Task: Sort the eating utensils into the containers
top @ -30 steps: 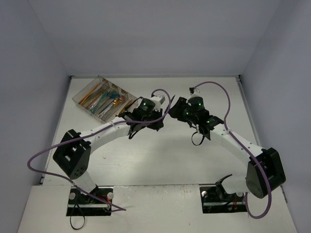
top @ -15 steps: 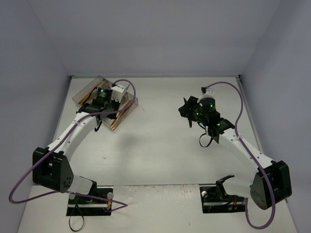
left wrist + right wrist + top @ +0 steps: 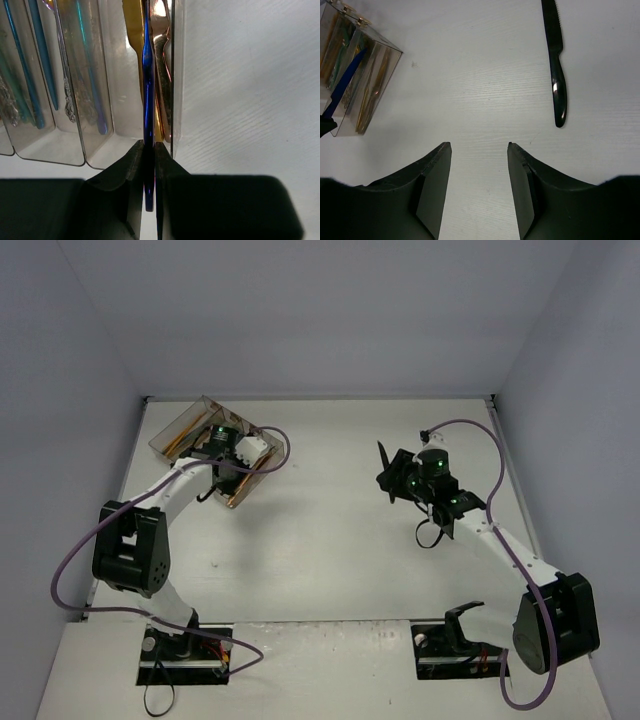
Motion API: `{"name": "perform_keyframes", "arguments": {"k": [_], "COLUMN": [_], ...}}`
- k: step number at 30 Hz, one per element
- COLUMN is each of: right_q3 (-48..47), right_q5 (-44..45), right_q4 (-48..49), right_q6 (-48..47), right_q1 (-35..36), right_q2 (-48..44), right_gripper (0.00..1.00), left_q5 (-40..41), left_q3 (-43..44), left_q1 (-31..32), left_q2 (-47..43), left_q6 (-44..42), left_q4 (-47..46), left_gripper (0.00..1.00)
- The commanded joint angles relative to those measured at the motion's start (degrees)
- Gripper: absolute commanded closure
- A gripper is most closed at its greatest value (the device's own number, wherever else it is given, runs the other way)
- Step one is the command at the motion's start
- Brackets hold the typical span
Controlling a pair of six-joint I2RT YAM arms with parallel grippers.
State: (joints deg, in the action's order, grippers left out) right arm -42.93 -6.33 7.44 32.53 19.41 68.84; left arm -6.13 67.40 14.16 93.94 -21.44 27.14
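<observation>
Left gripper (image 3: 148,150): I see the jaws pressed onto one end of a blue utensil (image 3: 147,90), held edge-on.
Blue utensil: runs along the tray's (image 3: 176,75) end compartment, over a gold piece (image 3: 132,25) and a copper piece (image 3: 162,50); I cannot tell whether it touches them.
Tray: far left corner of the table (image 3: 470,75); teal pieces (image 3: 35,75) lie in its other compartments.
Right gripper (image 3: 479,150): jaws spread, nothing between them, above bare table.
Black knife (image 3: 557,75): flat on the table ahead of the right gripper, well apart from the tray.
</observation>
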Motion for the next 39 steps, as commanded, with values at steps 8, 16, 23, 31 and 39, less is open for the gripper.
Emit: {"name": "perform_keyframes", "arguments": {"k": [8,16,23,31,39], "right_q3": [1.2,0.3,-9.6,-22.0,-30.2], "right_q5": [-0.2,2.7,10.9,13.3,13.8], "right_q4": [2.3,1.5,-5.4,-11.5,-13.7], "right_q6": [-2.4,-4.5,-12.9,-17.0,-19.4], "right_q1": [-0.6,-0.6,-0.7,-1.5,-2.8], "right_q2": [0.2,1.3,11.0,26.2,38.2], "right_gripper": [0.54,0.54,0.54,0.53,0.53], "left_q5": [1.2,1.5,3.6,1.7,3.5], "left_q3": [3.3,4.4,7.6,-5.0,-16.4], "left_q1": [-1.0,-1.0,-1.0,-0.9,-0.6], "left_q2": [1.4,-2.4,-12.9,-30.1,-37.7], "left_q6": [-2.1,0.0,12.4,22.3,27.2], "left_q4": [-7.0,-7.1,-5.0,-12.2,-13.9], "left_gripper": [0.71,0.54,0.38,0.19,0.17]}}
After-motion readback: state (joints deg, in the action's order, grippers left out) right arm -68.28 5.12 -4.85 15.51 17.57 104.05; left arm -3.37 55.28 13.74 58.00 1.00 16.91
